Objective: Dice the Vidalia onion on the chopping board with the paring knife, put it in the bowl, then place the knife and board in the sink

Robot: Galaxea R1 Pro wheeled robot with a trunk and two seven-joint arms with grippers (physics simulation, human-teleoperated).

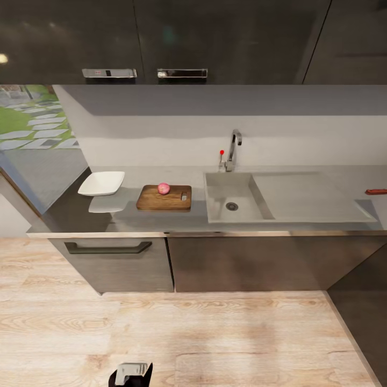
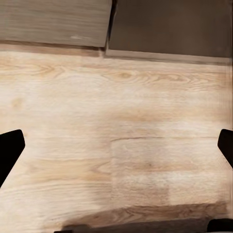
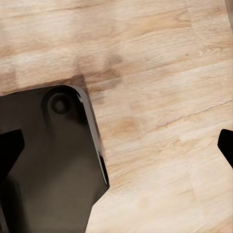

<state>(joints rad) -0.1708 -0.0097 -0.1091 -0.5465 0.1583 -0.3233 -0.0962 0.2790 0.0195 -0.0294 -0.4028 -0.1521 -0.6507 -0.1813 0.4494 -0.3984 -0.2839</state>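
The pinkish Vidalia onion rests on the brown chopping board, which lies on the grey countertop just left of the sink. The white bowl stands left of the board. At the far right of the countertop, the red handle of the paring knife pokes in from the picture's edge; its blade is cut off. The sink basin holds nothing. My left gripper and right gripper are both open, low over the wooden floor, far from the counter.
A chrome tap with a red knob stands behind the basin, and the drainboard runs to its right. Dark cabinets sit under the worktop. My black base is below the right gripper. A part of my arm shows low over the floor.
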